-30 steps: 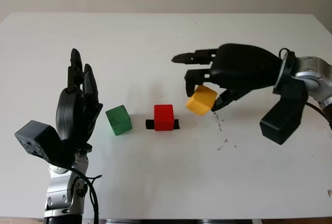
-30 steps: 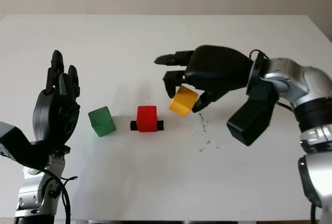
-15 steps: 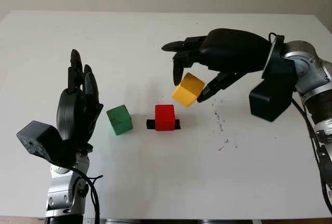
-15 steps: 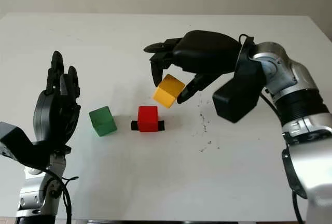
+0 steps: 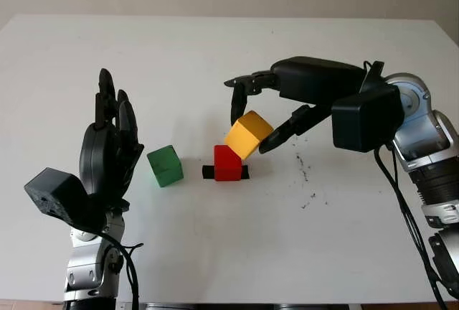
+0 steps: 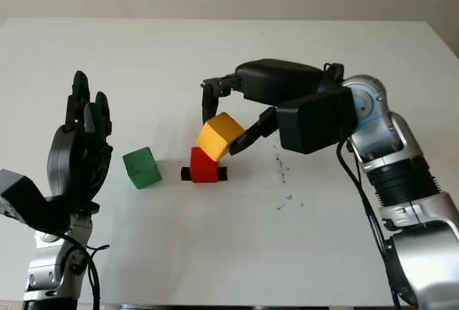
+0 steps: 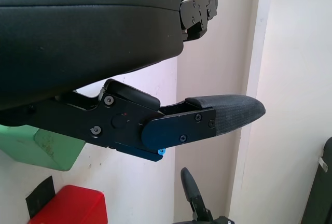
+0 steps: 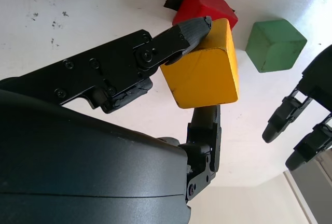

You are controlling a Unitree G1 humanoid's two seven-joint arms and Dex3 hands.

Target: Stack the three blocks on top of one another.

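My two head eyes look down at the surface (image 5: 215,252); both wrist cameras sit close, sharing the red block (image 5: 227,163).

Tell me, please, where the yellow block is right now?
In the head views the yellow block sits tilted in the right hand, mid-table, just above the red block and right of the green block.

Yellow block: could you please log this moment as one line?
right hand: holds yellow block tilted over red block | left hand: open | green block: table
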